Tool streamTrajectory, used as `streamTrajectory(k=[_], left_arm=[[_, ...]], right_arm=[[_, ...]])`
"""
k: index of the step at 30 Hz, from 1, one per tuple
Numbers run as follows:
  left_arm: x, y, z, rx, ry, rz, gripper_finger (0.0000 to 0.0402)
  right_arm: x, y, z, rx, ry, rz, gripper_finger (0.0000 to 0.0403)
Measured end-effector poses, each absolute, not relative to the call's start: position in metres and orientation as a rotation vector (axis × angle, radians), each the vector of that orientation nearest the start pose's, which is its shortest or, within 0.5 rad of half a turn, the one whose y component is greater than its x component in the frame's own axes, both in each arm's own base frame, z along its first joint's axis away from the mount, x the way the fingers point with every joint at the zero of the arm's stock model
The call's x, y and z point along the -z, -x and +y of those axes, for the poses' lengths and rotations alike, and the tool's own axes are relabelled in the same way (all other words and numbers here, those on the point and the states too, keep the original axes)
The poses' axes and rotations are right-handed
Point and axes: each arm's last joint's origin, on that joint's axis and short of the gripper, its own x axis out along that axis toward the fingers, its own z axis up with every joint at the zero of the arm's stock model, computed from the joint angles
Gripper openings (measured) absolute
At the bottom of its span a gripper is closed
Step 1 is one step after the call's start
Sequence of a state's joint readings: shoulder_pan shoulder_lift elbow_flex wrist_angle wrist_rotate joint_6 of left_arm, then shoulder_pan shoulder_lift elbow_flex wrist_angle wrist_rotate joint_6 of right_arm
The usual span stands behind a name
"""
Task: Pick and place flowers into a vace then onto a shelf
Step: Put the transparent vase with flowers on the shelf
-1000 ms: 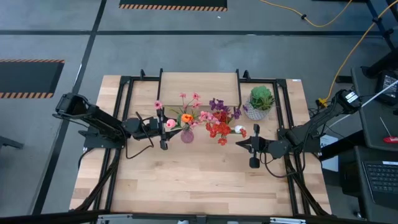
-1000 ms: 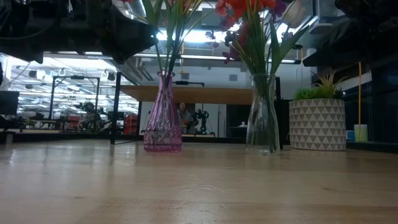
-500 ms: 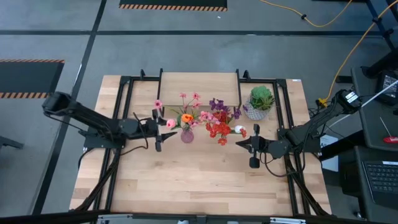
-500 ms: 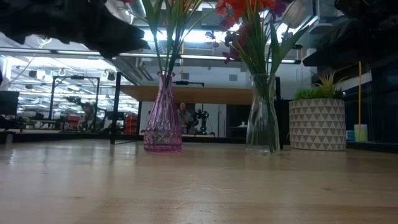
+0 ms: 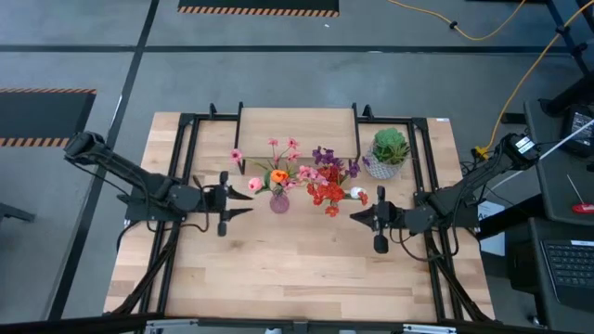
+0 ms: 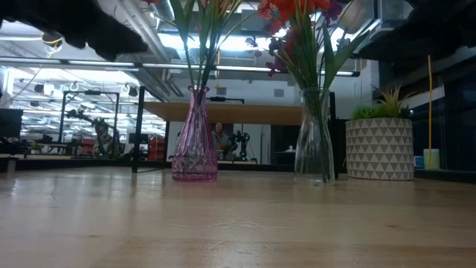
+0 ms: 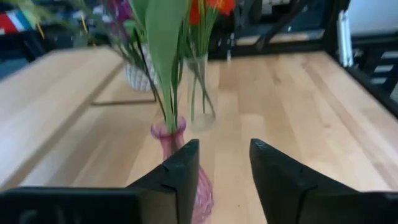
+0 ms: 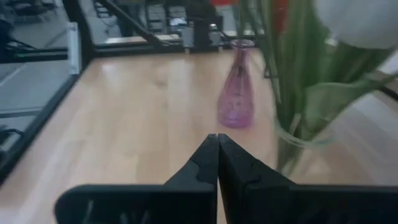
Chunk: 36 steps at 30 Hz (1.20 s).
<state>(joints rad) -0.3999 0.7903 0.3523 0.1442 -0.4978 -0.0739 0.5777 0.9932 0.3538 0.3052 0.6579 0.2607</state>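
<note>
Artificial flowers (image 5: 278, 169) in pink ribbed vase (image 5: 279, 201) and clear glass vase (image 6: 314, 135); wooden shelf (image 5: 298, 121) placement pending (left gripper (image 5: 225, 201) jaws apart, right gripper (image 5: 375, 219) together).

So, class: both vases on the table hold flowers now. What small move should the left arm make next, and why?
Probably ease the left gripper further back, away from the pink vase, and close its empty fingers. That vase already holds flowers and stands just ahead of the gripper, off the shelf behind it. The right gripper waits shut beside the clear vase.
</note>
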Motion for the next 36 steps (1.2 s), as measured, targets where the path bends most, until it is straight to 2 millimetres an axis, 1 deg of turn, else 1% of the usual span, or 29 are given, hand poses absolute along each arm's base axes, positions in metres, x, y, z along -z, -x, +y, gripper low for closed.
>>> streamTrajectory(k=[3, 6, 13, 16, 18, 20, 22, 30, 33, 36], left_arm=[[-0.221, -0.154, -0.054, -0.096, -0.058, 0.230, 0.0109], [-0.224, -0.146, -0.055, -0.088, -0.062, 0.229, 0.0077], [-0.222, -0.134, -0.055, -0.084, -0.093, 0.248, 0.0008], [-0.214, -0.130, -0.052, -0.131, -0.121, 0.251, 0.0004], [-0.209, -0.128, -0.049, -0.198, -0.128, 0.250, 0.0003], [-0.206, -0.125, -0.047, -0.245, -0.107, 0.241, 0.0002], [-0.204, -0.124, -0.046, -0.241, -0.080, 0.234, 0.0002], [-0.197, -0.121, -0.045, -0.236, -0.035, 0.236, 0.0002], [-0.197, -0.121, -0.045, -0.244, -0.036, 0.234, 0.0003], [-0.197, -0.121, -0.044, -0.261, -0.038, 0.231, 0.0002]], right_arm=[[-0.198, -0.173, 0.092, 0.080, -0.082, 0.250, 0.0004], [-0.198, -0.173, 0.092, 0.078, -0.082, 0.251, 0.0004], [-0.198, -0.172, 0.092, 0.078, -0.066, 0.257, 0.0004], [-0.196, -0.172, 0.092, 0.077, -0.036, 0.273, 0.0007], [-0.196, -0.172, 0.092, 0.077, -0.038, 0.271, 0.0017], [-0.196, -0.172, 0.092, 0.077, -0.038, 0.272, 0.0036], [-0.196, -0.172, 0.092, 0.078, -0.038, 0.271, 0.0062], [-0.195, -0.172, 0.091, 0.093, -0.062, 0.281, 0.0194], [-0.192, -0.172, 0.088, 0.117, -0.070, 0.308, 0.0237], [-0.191, -0.174, 0.084, 0.141, -0.059, 0.314, 0.0272]])
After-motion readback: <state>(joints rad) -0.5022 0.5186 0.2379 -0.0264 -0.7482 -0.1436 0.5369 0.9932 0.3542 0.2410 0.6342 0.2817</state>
